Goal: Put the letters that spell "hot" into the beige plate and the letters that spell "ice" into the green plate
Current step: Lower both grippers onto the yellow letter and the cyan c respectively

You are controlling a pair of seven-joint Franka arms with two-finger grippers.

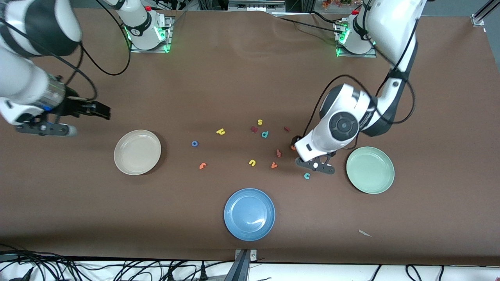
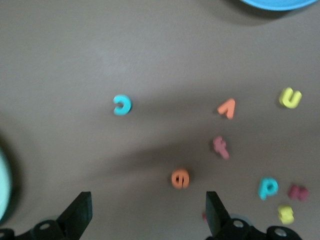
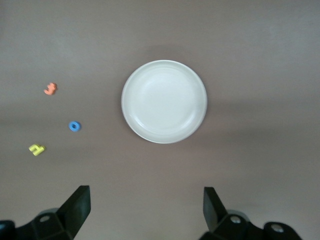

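Likely feather-light, squashy foam, the orange e (image 2: 180,178) lies well below the left gripper (image 2: 148,212)'s wide-open fingers, best pinched across its outer edges.

Left arm (image 1: 384,93) reaching down from its base and folded at the elbow, wrist bent low over the table, left gripper (image 2: 147,220) pointing straight down with jaws spread wide and nothing between the fingers (image 2: 80,212). Right arm (image 1: 27,89) stretched out from its base toward its own end of the table, wrist raised, right gripper (image 3: 145,212) held high in the air, jaws likewise wide apart and empty.
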